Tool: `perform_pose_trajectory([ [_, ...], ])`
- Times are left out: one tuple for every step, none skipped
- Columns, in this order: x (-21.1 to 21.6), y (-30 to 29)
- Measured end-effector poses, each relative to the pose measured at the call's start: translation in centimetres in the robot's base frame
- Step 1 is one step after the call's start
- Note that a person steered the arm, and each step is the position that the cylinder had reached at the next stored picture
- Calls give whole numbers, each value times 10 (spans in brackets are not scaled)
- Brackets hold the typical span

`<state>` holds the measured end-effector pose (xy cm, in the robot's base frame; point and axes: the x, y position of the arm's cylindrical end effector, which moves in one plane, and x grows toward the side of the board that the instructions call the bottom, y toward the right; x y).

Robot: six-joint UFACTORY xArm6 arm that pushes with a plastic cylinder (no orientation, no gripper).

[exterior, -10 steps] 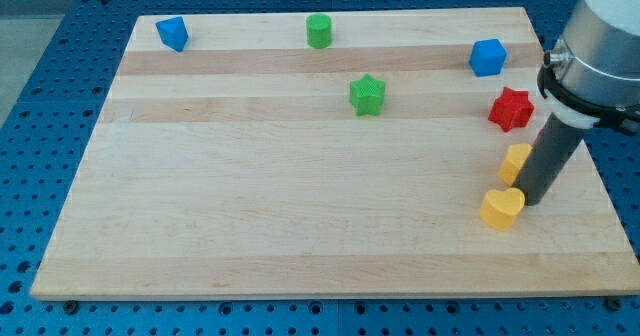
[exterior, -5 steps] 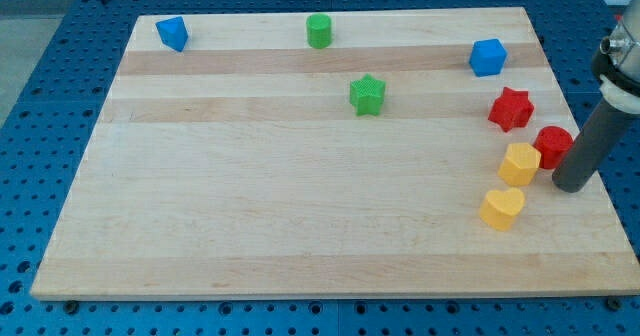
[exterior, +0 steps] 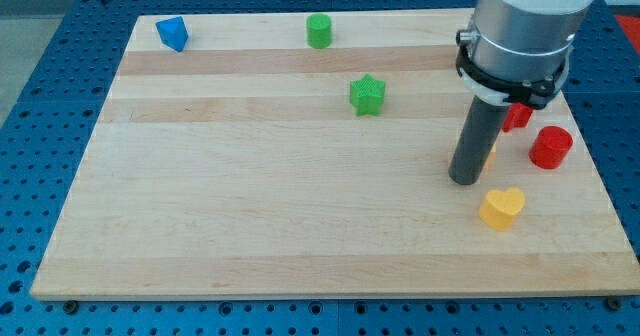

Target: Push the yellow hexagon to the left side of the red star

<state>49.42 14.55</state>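
Note:
My tip (exterior: 463,180) rests on the wooden board (exterior: 250,206), right of centre. The yellow hexagon (exterior: 490,155) is almost wholly hidden behind the rod; only a thin yellow sliver shows at the rod's right edge. The red star (exterior: 518,117) is partly hidden by the arm, just up and right of that sliver. I cannot tell whether the rod touches the hexagon.
A red cylinder (exterior: 550,147) stands right of the rod. A yellow heart (exterior: 501,208) lies below and right of my tip. A green star (exterior: 367,94) is at upper centre, a green cylinder (exterior: 318,30) at the top, and a blue block (exterior: 172,32) at top left.
The arm has swung from the right of the red cylinder to the left, over the yellow hexagon. It now hides the hexagon, part of the red star and the blue cube.

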Motion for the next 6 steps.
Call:
perform_pose_trajectory([
  [-4,9],
  [-21,16],
  [-38,16],
  [-61,16],
  [-68,16],
  [-55,16],
])
